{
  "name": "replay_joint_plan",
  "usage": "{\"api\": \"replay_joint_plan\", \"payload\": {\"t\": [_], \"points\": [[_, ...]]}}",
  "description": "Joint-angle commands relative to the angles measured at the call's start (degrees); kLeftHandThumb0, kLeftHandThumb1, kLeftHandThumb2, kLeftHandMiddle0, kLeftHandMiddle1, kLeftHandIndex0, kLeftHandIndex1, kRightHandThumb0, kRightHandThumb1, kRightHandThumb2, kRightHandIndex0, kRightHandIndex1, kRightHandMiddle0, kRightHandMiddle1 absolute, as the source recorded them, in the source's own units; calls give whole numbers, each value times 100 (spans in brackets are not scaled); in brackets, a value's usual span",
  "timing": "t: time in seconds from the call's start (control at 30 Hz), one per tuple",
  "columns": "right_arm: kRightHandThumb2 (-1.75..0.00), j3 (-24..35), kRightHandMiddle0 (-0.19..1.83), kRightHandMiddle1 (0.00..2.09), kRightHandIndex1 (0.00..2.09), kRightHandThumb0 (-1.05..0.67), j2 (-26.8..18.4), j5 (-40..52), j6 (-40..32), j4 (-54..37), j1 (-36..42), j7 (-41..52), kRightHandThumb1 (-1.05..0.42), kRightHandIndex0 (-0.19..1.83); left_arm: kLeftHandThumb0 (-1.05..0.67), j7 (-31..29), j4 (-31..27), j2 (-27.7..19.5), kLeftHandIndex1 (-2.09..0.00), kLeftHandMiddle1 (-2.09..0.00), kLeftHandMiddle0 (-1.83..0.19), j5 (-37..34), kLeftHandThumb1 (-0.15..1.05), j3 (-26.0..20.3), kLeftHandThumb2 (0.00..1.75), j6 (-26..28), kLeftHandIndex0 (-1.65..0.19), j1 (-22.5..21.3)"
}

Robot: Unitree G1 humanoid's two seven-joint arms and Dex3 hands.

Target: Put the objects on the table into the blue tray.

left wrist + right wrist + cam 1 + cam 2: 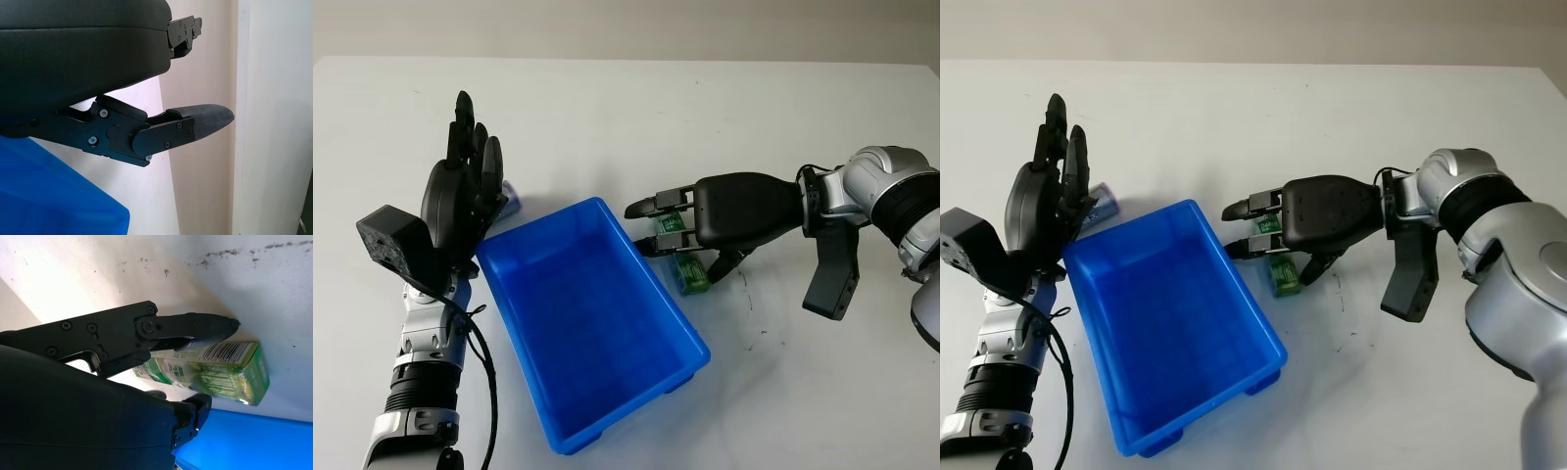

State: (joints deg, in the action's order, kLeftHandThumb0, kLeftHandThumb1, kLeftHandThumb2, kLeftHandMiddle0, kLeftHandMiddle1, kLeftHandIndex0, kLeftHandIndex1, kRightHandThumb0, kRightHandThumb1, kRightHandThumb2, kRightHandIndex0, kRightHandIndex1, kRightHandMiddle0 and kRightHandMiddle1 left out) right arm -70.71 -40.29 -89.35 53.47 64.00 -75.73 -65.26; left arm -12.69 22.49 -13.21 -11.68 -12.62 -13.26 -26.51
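Near the middle of the white tabletop (pixel 607 117) sits the blue tray (pixel 597 323), set at an angle so that one corner points far and the opposite corner points near. Nothing lies on its floor.

Just beside the tray's right rim, a green carton (pixel 1283 276) lies on the tabletop. The right robot hand (pixel 680 227) reaches in from the right, its fingers (pixel 651 205) stretching left over the carton and ending close to the tray's far-right edge. In the right wrist view the carton (pixel 215 372) lies between a finger (pixel 195 328) stretched along its barcode side and the palm shell, with the tray wall just behind it. The carton has its underside on the tabletop; whether it is gripped at all, and how firmly, cannot be told.

At the tray's left side the left robot hand (pixel 460 196) stands upright and open, fingers pointing far, holding nothing. Just behind it, by the tray's far-left corner, a small purple and white object (pixel 1102 206) lies partly hidden.

Far of both hands the tabletop runs bare to its back edge, and a broad open stretch lies right and near of the tray, marked by a few small dark specks.
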Motion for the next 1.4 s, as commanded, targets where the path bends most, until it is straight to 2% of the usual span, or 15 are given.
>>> {"api": "replay_joint_plan", "payload": {"t": [0.0, 0.03, 0.1, 0.13, 0.2, 0.27, 0.33, 0.43, 0.5, 0.63, 0.77, 0.93, 1.17, 1.23, 1.37], "points": [[-20, -66, 11, 88, 33, -57, 102, -30, -229, 87, 187, -370, -105, 47, -65, -6, -93, -38, 0, 0, 19, 4, 105, -14, 62, 20, 19, 72], [-14, -97, 21, 113, 74, -54, 151, -49, -320, 156, 237, -538, -105, 51, -65, -10, -95, -39, 0, 0, 19, 5, 105, -8, 62, 32, 19, 72], [-9, -148, 24, 153, 164, -47, 246, -53, -414, 273, 295, -726, -105, 35, -65, -25, -87, -35, 0, 0, 19, -6, 105, -9, 62, 27, 19, 69], [-8, -157, 21, 166, 186, -45, 291, -33, -446, 326, 326, -771, -105, 33, -66, -29, -85, -32, 0, 0, 19, -13, 105, -13, 62, 26, 19, 68], [-7, -179, 19, 178, 205, -43, 352, -14, -509, 395, 363, -822, -105, 36, -67, -35, -99, -29, 0, 0, 19, -22, 105, -16, 61, 26, 19, 75], [-10, -132, 23, 185, 208, -47, 411, 75, -548, 439, 422, -708, -105, 50, -68, -49, -135, -38, 0, 0, 19, -35, 105, -21, 61, 43, 19, 94], [-26, -109, 57, 204, 209, -55, 453, 137, -648, 465, 484, -605, -105, 100, -67, -51, -151, -45, 0, 0, 19, -38, 105, -32, 62, 38, 19, 106], [-35, -67, 82, 209, 209, -61, 482, 262, -712, 517, 542, -337, -105, 129, -65, -55, -184, -62, 0, 0, 19, -26, 105, -35, 64, 37, 19, 126], [-35, -31, 88, 209, 209, -62, 490, 330, -759, 534, 568, -207, -105, 135, -66, -48, -209, -76, 0, 0, 19, -11, 105, -33, 64, 55, 19, 138], [-36, 208, 87, 209, 209, -60, 482, 654, -750, 556, 613, 218, -105, 137, -65, -73, -172, -90, 0, 0, 19, -18, 105, -39, 65, 42, 19, 112], [-35, 620, 95, 209, 209, -58, 476, 1196, -695, 589, 697, 751, -105, 139, -66, -86, -141, -88, 0, 0, 19, -27, 105, -43, 64, 57, 19, 86], [-34, 1034, 84, 209, 209, -54, 401, 1653, -610, 555, 621, 1021, -105, 122, -66, -97, -135, -91, 0, 0, 19, -11, 105, -29, 64, 59, 19, 74], [-27, 1847, 78, 209, 209, -52, 375, 2242, -830, 436, 173, 724, -105, 103, -66, -108, -85, -79, 0, 0, 19, -41, 105, -48, 63, 62, 19, 58], [-37, 2126, 80, 209, 209, -53, 391, 2424, -785, 253, -15, 601, -105, 104, -66, -119, -57, -79, 0, 0, 19, -55, 105, -60, 63, 53, 19, 47], [-42, 2497, 87, 209, 209, -54, 450, 2590, -629, -221, -202, 363, -105, 112, -66, -122, -32, -87, 0, 0, 19, -54, 105, -70, 62, 51, 19, 31]]}}
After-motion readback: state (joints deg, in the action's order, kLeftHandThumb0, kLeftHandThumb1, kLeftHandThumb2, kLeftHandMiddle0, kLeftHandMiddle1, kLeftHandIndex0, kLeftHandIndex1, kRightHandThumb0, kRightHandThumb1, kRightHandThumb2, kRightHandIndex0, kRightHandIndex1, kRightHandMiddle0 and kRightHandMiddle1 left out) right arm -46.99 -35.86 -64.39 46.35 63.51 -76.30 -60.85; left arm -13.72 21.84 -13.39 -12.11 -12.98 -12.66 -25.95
